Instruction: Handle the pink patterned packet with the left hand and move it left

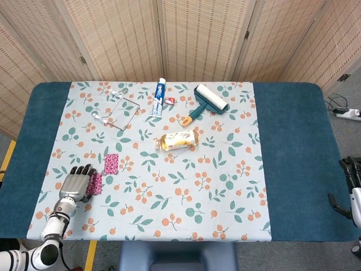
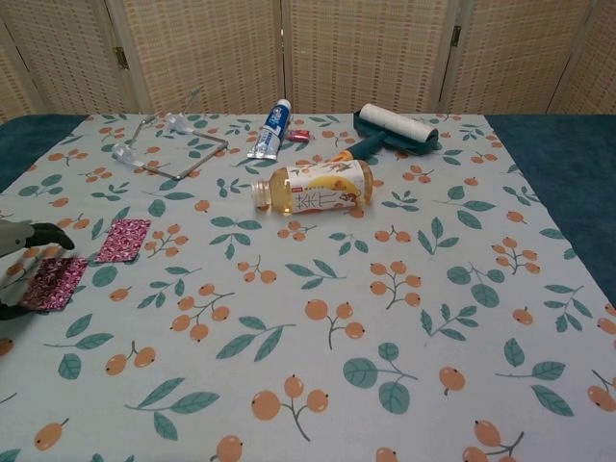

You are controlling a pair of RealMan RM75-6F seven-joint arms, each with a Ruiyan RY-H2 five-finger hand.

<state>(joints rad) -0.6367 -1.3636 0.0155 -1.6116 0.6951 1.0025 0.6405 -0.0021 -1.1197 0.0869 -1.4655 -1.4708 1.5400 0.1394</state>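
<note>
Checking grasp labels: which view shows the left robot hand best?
Head view: the whole left robot hand is visible, holding the pink patterned packet. Chest view crops it at the frame edge, showing only fingers above the packet.

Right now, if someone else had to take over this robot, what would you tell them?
Left hand is holding one pink patterned packet at the table's near left; the packet is resting on the tablecloth.
Right hand hangs off the table's right edge, apparently holding nothing.
A second pink packet lies free just beyond the held one.
Done: packet grasped.
Left: carry it further left, set it down, let go.
</note>
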